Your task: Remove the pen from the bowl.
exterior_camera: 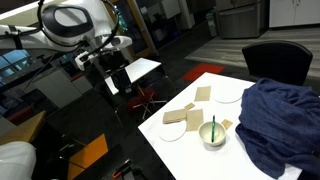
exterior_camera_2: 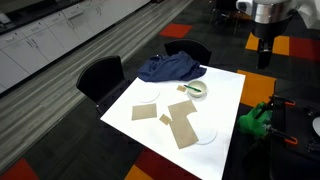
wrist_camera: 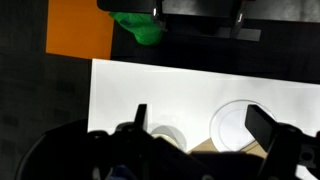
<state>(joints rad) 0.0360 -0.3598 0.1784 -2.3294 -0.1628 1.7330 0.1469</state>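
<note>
Status: removal not yet begun.

The pen (exterior_camera: 212, 126) is seen standing in the bowl (exterior_camera: 212, 138), its green shaft leaning against the rim and rising above it. The bowl sits on the white table (exterior_camera: 180, 152), just beside a heap of blue cloth (exterior_camera: 285, 120) and near a flat plate (exterior_camera: 172, 129).

The gripper (exterior_camera_2: 265, 55) is held high above the floor, beyond the table edge and well apart from the bowl. No contact with the pen or the bowl is noted. In the wrist view the two fingers (wrist_camera: 140, 122) are spread wide with nothing between them.

A small round rim shows in the wrist view between the fingers. It is probably the bowl, though it is too dark and partly hidden to be confirmed, and the pen cannot be made out there.

Outstanding, as judged: the arm is to be brought over the table and lowered onto the pen's raised end; the pen is then to be pinched, lifted clear of the rim and set down outside the bowl. All of the task is left.
</note>
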